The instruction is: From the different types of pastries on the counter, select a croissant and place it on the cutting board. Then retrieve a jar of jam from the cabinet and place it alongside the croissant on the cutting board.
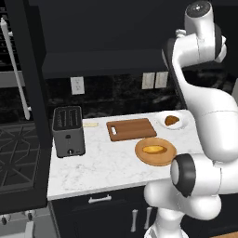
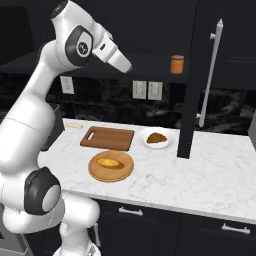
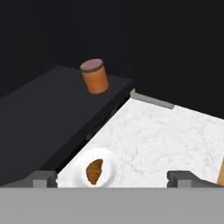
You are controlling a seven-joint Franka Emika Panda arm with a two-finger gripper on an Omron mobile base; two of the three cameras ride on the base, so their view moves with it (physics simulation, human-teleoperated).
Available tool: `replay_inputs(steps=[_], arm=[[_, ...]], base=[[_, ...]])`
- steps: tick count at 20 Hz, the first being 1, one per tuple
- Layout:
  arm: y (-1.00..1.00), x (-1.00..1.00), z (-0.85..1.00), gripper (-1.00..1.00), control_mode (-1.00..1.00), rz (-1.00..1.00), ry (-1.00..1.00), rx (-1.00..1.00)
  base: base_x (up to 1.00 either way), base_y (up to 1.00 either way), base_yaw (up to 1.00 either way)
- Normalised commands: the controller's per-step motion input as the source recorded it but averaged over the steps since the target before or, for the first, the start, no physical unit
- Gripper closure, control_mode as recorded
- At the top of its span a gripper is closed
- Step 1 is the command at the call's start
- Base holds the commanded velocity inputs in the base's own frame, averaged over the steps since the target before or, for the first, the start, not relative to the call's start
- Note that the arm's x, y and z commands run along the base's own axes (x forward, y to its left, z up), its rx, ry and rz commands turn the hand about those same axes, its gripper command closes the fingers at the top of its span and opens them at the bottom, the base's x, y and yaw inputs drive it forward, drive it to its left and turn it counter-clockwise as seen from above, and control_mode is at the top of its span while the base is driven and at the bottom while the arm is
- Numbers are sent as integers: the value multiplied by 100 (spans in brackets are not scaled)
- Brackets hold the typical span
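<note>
The croissant [image 1: 171, 120] [image 2: 156, 138] [image 3: 94, 171], brown and lumpy, lies on a small white plate [image 2: 170, 140] on the counter [image 2: 200, 175]. The reddish-brown cutting board [image 1: 131, 128] [image 2: 108, 138] lies bare to the plate's left. The orange jar of jam [image 2: 176, 64] [image 3: 95, 77] stands upright on the dark shelf [image 3: 52, 105] of the open cabinet. My gripper [image 3: 113, 177] is open and holds nothing. It hovers high above the counter, looking down at the croissant, with the jar farther ahead. Other pastries are a yellow bun [image 1: 153, 149] [image 2: 110, 163] and a pale stick [image 1: 90, 124] [image 2: 73, 125].
The bun rests on a round wooden plate [image 1: 168, 159] [image 2: 127, 171] in front of the board. A dark toaster [image 1: 68, 130] stands at the counter's left end. The open cabinet door [image 2: 192, 75] with a long silver handle [image 2: 210, 70] hangs down to the right of the croissant plate.
</note>
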Motion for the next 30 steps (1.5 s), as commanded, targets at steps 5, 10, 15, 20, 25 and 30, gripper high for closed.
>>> replay_inputs(steps=[5, 10, 15, 20, 25, 30], arm=[[-45, 0, -5, -100, -100, 0, -1, -3], [-19, 1, 0, -100, -100, 0, 0, -1], [-3, 0, 0, -100, -100, 0, 0, 0], [0, 30, 0, -100, -100, 0, -5, 0], [0, 40, 0, -100, -100, 3, -5, 0], [-5, 36, 0, -100, -100, 3, -5, 0]], base=[[0, 0, 0], [0, 0, 0], [0, 0, 0], [0, 0, 0], [0, 0, 0], [0, 0, 0]])
